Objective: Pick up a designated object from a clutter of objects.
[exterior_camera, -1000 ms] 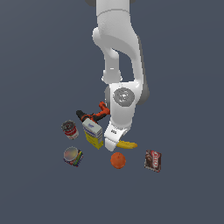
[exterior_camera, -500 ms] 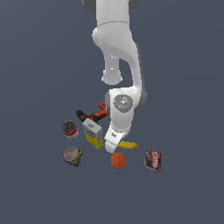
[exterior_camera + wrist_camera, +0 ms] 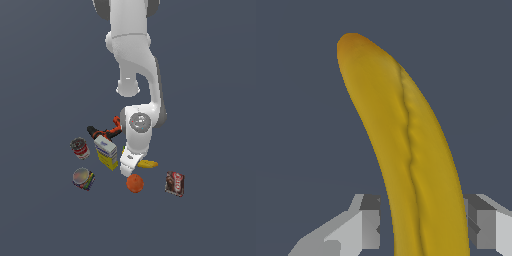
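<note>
End effector straddles curved yellow banana, orange-brown tipped.

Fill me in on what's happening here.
A white Panda arm is reaching down into a small clutter to take the banana. Its claw sits low over the fruit with one finger on each side. The fingers show a gap to the peel, so the claw looks open and nothing is lifted. The orange, the yellow-and-white box, the drill, two cans and a dark packet lie around it.
</note>
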You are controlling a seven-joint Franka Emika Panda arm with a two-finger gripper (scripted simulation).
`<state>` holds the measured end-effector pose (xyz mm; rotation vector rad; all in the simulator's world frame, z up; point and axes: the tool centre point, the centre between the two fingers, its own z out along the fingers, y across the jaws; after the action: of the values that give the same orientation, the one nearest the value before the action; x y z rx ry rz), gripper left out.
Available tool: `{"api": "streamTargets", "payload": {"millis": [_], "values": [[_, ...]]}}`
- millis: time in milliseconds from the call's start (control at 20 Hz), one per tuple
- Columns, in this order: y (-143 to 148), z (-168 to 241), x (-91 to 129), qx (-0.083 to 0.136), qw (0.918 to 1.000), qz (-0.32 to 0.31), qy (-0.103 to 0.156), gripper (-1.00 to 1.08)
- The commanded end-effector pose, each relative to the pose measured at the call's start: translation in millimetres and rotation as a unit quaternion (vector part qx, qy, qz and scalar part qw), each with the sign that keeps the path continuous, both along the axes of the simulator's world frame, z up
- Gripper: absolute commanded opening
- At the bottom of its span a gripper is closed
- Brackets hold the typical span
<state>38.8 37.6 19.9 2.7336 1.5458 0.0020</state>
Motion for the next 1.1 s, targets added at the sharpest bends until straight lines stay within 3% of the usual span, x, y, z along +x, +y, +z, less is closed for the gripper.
{"api": "streamTargets", "payload": {"millis": [0, 600, 1050], "values": [[0.6, -1.2, -0.7, 0.000, 1.0000, 0.000, 0.001, -1.00], [-2.5, 7.2, 0.6, 0.000, 1.0000, 0.000, 0.000, -1.00], [-19.0, 58.2, 3.4, 0.000, 1.0000, 0.000, 0.000, -1.00]]}}
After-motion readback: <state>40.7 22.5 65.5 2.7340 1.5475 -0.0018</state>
